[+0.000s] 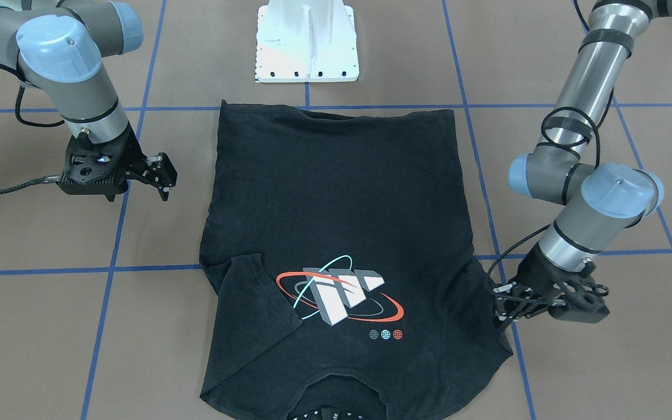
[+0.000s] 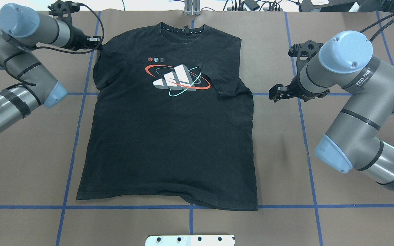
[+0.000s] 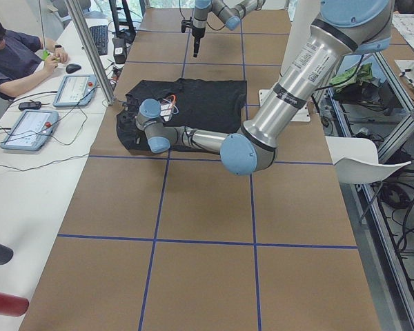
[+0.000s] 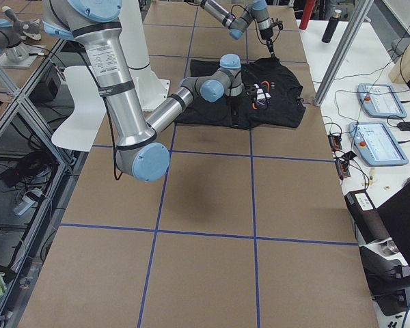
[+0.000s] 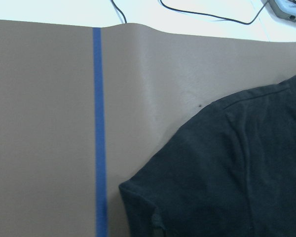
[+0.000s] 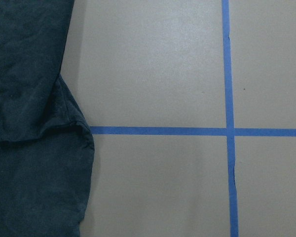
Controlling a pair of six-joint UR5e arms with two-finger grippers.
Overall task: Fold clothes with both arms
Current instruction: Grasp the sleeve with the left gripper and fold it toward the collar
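T-shirt flat on desk, graphic up; left gripper at its sleeve edge, right gripper beside it, apart; the left's fingers are clenched, the right's released.

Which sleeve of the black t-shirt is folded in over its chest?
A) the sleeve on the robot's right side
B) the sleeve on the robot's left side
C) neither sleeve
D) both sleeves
A: the right-side sleeve lies doubled over the t-shirt beside the print, while the left-side sleeve is at the left gripper's fingers.
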